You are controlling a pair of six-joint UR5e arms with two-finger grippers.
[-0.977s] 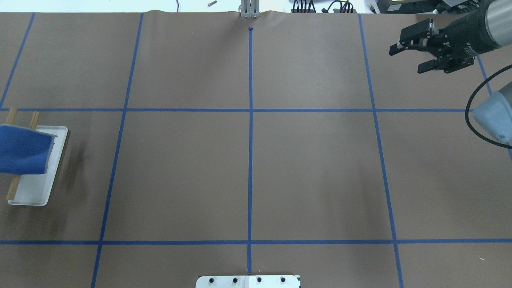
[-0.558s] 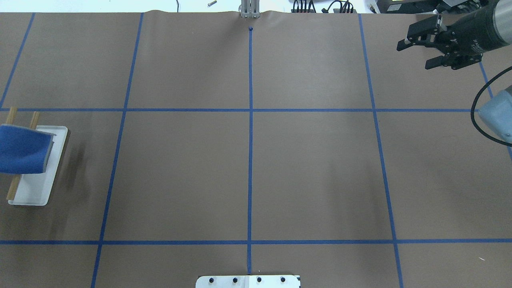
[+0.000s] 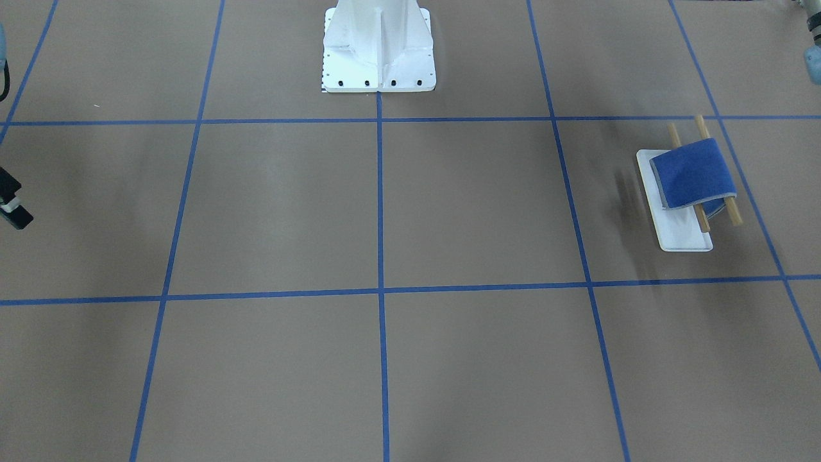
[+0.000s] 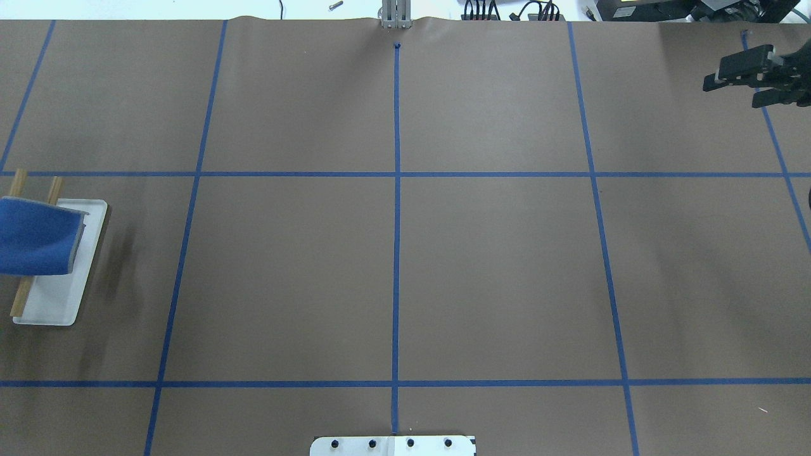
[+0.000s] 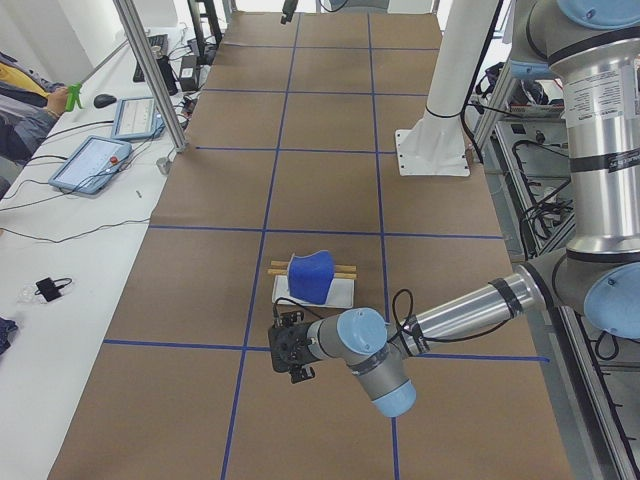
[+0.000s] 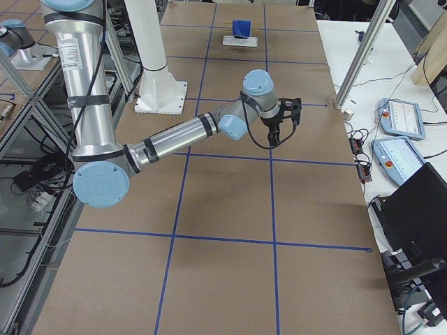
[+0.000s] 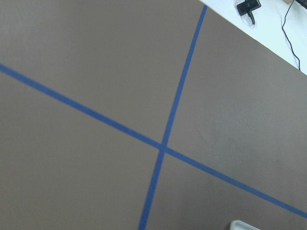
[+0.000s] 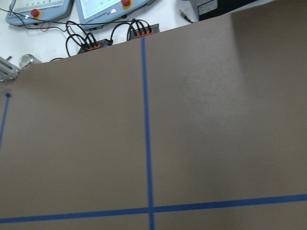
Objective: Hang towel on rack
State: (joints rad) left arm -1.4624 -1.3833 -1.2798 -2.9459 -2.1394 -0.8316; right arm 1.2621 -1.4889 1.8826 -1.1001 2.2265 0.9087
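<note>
A small royal-blue terry towel (image 4: 35, 237) with a thin grey stitched edge lies draped over the rack (image 4: 57, 297). The rack is a small stand with a flat white tray base and two parallel light wooden rods (image 3: 672, 133). The cloth arches over both rods near their middle and hangs down on each side above the tray, so the rods carry its weight from below. The bare rod ends stick out past the cloth on both sides. Nothing holds or touches the towel, and it looks settled; the hanging appears to be done.

The right gripper (image 4: 732, 92), a black two-finger claw, hovers well apart from the rack on the opposite side of the brown paper table cover. Its fingers stand spread, with nothing between them. It seems to be moving off to stay clear of the work.

The left gripper (image 5: 290, 355) hangs near the rack, off the tray's long side and not touching it. It appears only in the side camera, and its claw is spread. It is apart from the towel, and its stand-off probably keeps the cloth undisturbed.
</note>
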